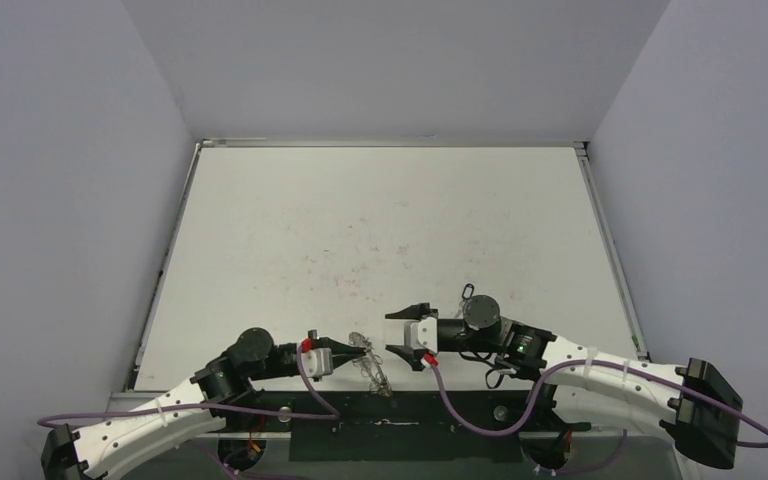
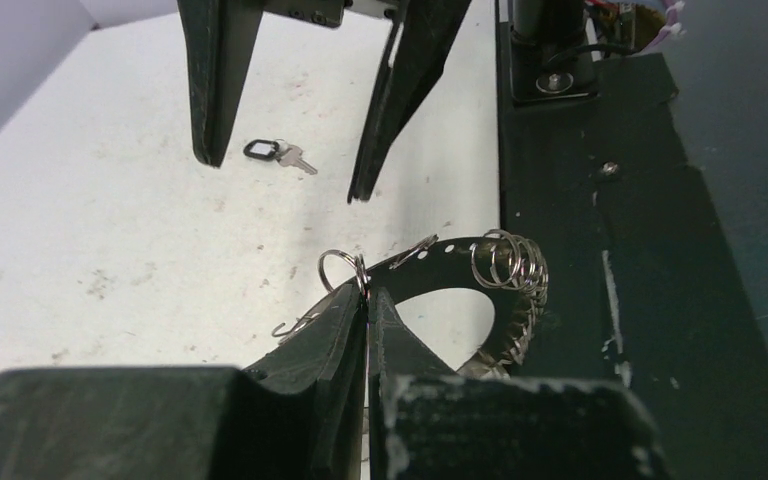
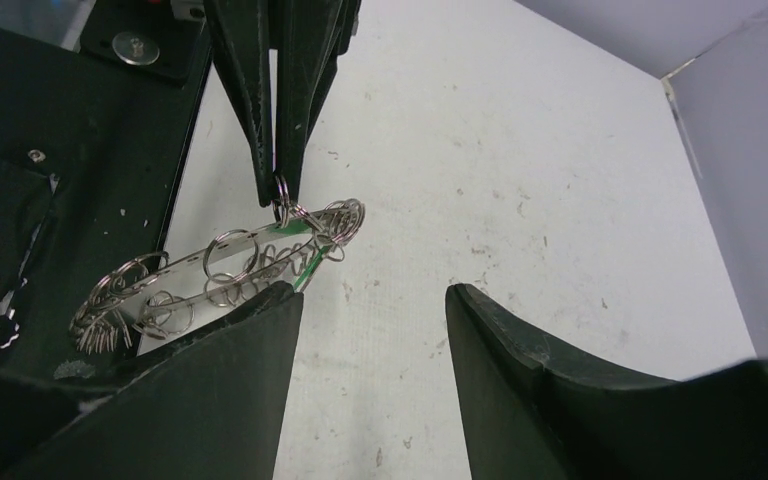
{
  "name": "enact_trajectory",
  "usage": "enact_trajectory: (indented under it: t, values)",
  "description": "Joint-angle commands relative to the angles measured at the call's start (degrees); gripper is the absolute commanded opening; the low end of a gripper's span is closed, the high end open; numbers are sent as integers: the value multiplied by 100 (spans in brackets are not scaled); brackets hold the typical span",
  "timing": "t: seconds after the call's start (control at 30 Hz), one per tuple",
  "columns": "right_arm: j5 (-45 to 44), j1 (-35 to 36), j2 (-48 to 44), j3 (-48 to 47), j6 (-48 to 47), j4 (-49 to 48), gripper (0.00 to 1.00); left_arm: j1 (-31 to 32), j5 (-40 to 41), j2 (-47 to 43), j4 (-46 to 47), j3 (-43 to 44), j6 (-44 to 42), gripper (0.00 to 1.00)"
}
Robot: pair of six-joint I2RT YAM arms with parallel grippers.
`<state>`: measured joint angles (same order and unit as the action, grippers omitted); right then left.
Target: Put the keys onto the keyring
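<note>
Silvery keyring [image 2: 508, 262] hangs clamped in the closed left gripper [image 2: 365, 292]; the open, empty right gripper [image 3: 372, 296] should next fetch the black-tagged key [image 2: 278, 153] off the counter [image 2: 110, 230].

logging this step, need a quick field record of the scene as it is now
left tool: shut on a small wire loop of the keyring
right tool: open, empty, facing the keyring
key with black tag: flat on the table, apart from the keyring
green piece: at the keyring; attached or not, cannot tell
</note>
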<state>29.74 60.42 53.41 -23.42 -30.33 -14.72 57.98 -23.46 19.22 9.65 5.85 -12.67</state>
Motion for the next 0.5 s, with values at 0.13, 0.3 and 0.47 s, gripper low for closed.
enact_trajectory:
  t: [0.13, 0.3, 0.47]
  values:
    - [-345, 25, -769, 222, 376, 13, 56, 17, -2, 208, -243, 518, -1493, 0]
    - [-325, 39, -863, 279, 475, 103, 56, 21, 173, 581, -891, 959, -1734, 0]
    - [-362, 37, -910, 279, 468, 221, 56, 34, 346, 742, -936, 1148, -1565, 0]
